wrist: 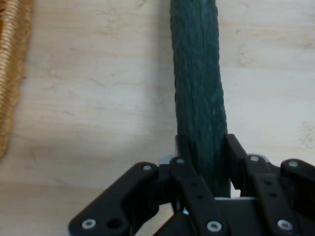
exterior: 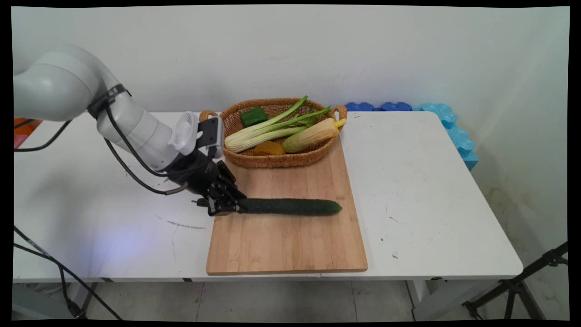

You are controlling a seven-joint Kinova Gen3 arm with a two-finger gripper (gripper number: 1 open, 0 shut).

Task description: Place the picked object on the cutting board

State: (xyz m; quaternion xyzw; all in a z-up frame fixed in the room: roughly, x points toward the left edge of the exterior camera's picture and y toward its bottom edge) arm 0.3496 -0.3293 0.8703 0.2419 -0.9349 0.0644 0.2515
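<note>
The hand (exterior: 225, 205) is closed on the left end of the cucumber (exterior: 290, 206); in the hand view its two fingers (wrist: 235, 157) press against either side of the dark green skin, with the cucumber (wrist: 198, 83) running straight up and away from the linkage. The hand sits low at the left edge of the cutting board (exterior: 290, 245), at about 9 o'clock from the board's centre.

State of progress, as a judgement only: no task is stated, so nothing can be marked done or outstanding. What can be read is that the cucumber is gripped and lies across the board. Whether it rests on the wood or is held just clear of it cannot be told.

Orientation: the long axis of the cucumber runs from 9 o'clock to 3 o'clock across the board, roughly parallel to the near edge of the worktop (exterior: 431, 181). The free tip points to 3 o'clock and stops short of the board's right edge. The stem end sticks out to the left past the fingers.

Surroundings: at 12 o'clock from the cucumber a wicker basket (exterior: 277, 160) sits on the far end of the board. It holds celery (exterior: 268, 131), an ear of corn (exterior: 313, 135), a green pepper (exterior: 253, 116) and an orange piece (exterior: 269, 148) that cannot be identified. Beyond the worktop, at about 2 o'clock, blue foam pieces (exterior: 447, 122) lie against the wall.
</note>
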